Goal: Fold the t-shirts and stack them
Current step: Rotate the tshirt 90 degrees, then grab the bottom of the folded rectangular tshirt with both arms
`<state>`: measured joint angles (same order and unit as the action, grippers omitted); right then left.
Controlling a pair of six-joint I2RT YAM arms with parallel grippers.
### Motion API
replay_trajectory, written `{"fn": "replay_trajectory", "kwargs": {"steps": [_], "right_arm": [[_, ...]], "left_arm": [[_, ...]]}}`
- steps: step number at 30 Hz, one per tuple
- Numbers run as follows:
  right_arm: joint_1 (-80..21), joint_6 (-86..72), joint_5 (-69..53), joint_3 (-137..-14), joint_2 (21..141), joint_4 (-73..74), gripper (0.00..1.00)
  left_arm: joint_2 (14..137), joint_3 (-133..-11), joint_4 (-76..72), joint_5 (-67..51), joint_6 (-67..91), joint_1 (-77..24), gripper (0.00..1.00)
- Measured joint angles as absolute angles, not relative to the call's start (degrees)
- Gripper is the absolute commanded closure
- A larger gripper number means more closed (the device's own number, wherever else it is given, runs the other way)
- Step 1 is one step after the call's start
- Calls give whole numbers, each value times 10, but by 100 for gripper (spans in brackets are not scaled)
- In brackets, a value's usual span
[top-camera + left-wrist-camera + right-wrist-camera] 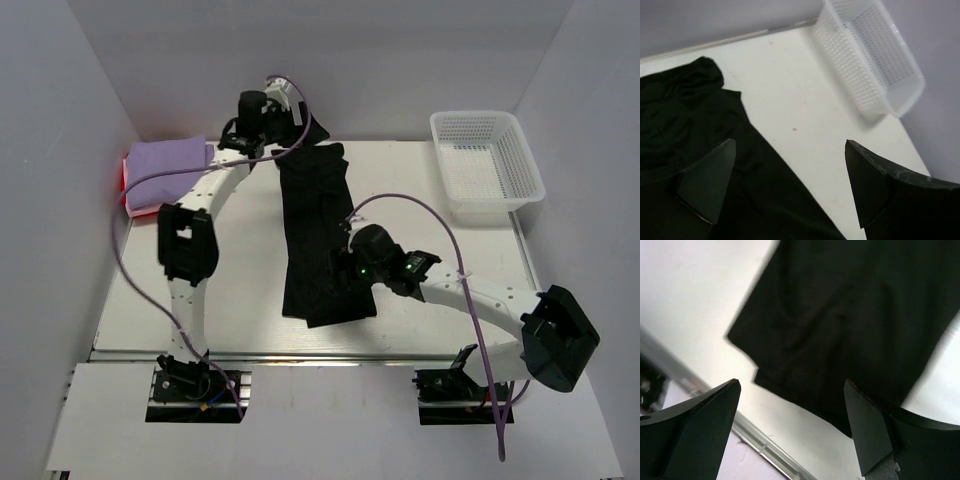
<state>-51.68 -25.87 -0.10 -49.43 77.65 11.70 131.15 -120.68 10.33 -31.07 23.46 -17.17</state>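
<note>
From above, the black shirt (318,235) lies as a long, soft strip down the middle of the white table (240,290), rumpled at its far end. The left arm (195,240) reaches to that far end; the right arm (470,300) leans over the near half. At the far left a folded lavender shirt (170,157) sits on a red-pink shirt (127,185), of which only an edge shows. A white mesh basket (487,165) stands at the far right.

In the left wrist view, the left claw (785,190) is spread wide, its dark wedge fingers (707,182) holding nothing. One finger hangs over the creased black cloth, the other over bare table. The basket's gridded plastic wall rises beyond.

In the right wrist view, the right claw (790,425) also stands wide apart and empty, above the shirt's smooth near hem and corner. A metal rail (765,447) edges the table below
</note>
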Motion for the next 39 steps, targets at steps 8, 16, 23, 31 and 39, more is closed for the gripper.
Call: {"fn": "replay_trajectory", "kwargs": {"steps": [8,16,23,31,39], "right_arm": [[-439,-300,72,-425,723,166,10],[-386,-309,46,-377,710,186,10],[-375,-306,-5,-373,715,190,10],[-367,-312,-29,-349,718,178,10],[-364,-325,-52,-330,725,159,24]], "left_arm": [[900,-733,126,-193,214,-221,0],[768,-380,175,-158,280,-295,9],[724,-313,155,-145,314,-361,18],[818,-350,84,-139,326,-418,36],[829,-361,86,-126,325,-451,39]]}}
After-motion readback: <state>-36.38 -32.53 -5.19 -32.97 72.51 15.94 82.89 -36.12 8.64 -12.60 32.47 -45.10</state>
